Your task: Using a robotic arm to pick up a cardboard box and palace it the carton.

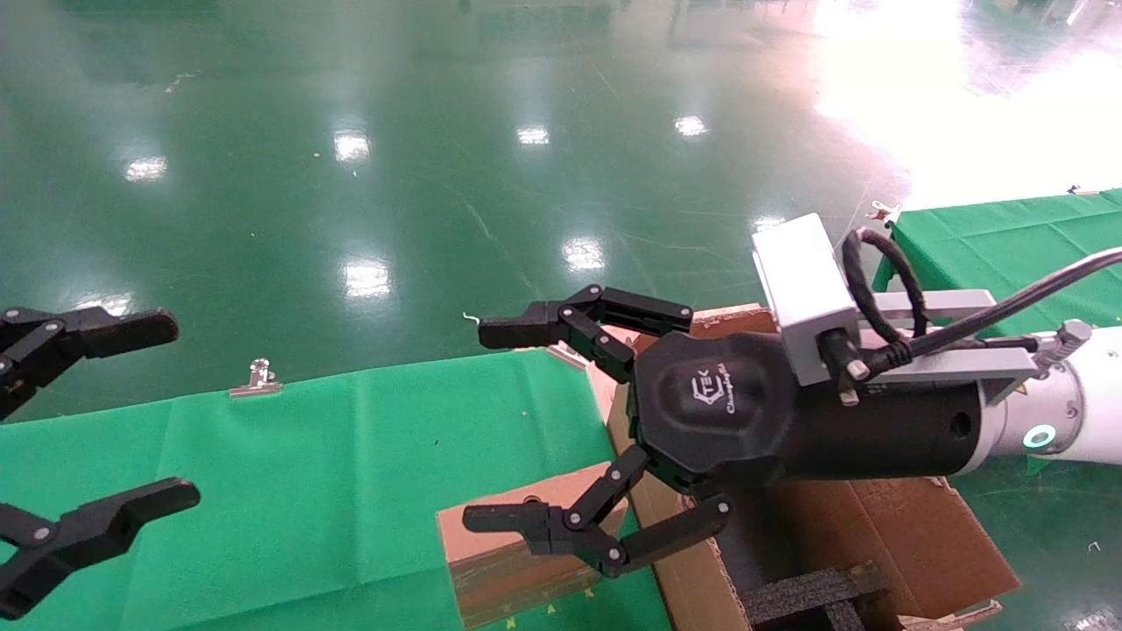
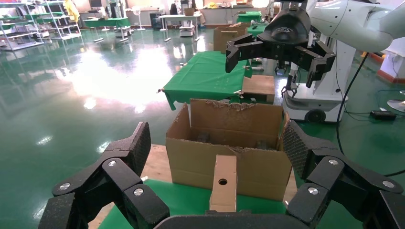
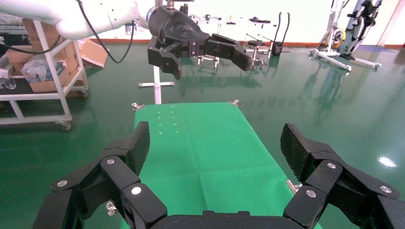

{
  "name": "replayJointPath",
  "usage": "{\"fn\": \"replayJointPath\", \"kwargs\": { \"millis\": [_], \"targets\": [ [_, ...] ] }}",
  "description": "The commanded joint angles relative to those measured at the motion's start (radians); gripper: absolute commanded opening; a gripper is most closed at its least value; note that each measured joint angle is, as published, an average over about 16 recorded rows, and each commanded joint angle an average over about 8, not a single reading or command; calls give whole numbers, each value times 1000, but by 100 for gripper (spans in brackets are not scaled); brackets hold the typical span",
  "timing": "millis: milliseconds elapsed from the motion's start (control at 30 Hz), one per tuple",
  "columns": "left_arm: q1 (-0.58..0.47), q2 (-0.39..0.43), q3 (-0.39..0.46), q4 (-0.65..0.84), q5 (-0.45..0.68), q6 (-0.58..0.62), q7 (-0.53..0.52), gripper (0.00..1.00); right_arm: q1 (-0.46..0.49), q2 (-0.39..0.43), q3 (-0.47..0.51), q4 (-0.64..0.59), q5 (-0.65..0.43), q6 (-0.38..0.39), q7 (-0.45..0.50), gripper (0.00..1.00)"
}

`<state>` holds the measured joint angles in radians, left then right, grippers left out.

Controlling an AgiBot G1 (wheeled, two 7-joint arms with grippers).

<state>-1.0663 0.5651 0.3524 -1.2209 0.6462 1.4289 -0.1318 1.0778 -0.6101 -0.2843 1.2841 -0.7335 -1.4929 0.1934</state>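
Cardboard box (image 1: 517, 548), small and brown with a round hole in one face, stands on the green-covered tabletop (image 1: 289, 491) close to its right edge, just beside the carton (image 1: 912, 535); in the left wrist view the cardboard box (image 2: 223, 183) shows its holed narrow face in front of the carton's (image 2: 229, 157) near wall, though whether the two touch I cannot tell. The carton is much larger, open at the top with ragged torn rims, and black foam inserts (image 1: 811, 596) lie inside it; it sits off the tabletop's right edge. Above both hangs the robotic arm's right gripper (image 1: 517, 429), its black fingers spread wide and holding nothing, one finger reaching out over the tabletop's far right corner and the lower fingers hovering over the cardboard box without touching it as far as can be seen. A grey camera block (image 1: 802, 285) and a looped black cable (image 1: 881, 285) ride on the wrist, with a teal ring (image 1: 1040, 436) glowing on the white arm behind. The left gripper (image 1: 83, 438) waits over the tabletop's left edge, also spread wide and empty, well apart from the cardboard box. A metal clip (image 1: 257, 379) pins the cloth at the tabletop's far edge, and a second green-covered table (image 1: 1008, 237) stands beyond the carton on the glossy green floor (image 1: 394, 158).
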Motion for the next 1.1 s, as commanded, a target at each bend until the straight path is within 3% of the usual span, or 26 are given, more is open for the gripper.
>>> {"fn": "replayJointPath", "kwargs": {
  "millis": [33,433,467,700,733,1100],
  "targets": [
    [0,0,0,0,0,0,0,100,0,0,0,0,0,0,0,100],
    [0,0,0,0,0,0,0,100,0,0,0,0,0,0,0,100],
    [0,0,0,0,0,0,0,92,0,0,0,0,0,0,0,100],
    [0,0,0,0,0,0,0,4,0,0,0,0,0,0,0,100],
    [0,0,0,0,0,0,0,0,0,0,0,0,0,0,0,100],
    [0,0,0,0,0,0,0,0,12,9,-20,-3,-50,4,13,100]
  ]
}}
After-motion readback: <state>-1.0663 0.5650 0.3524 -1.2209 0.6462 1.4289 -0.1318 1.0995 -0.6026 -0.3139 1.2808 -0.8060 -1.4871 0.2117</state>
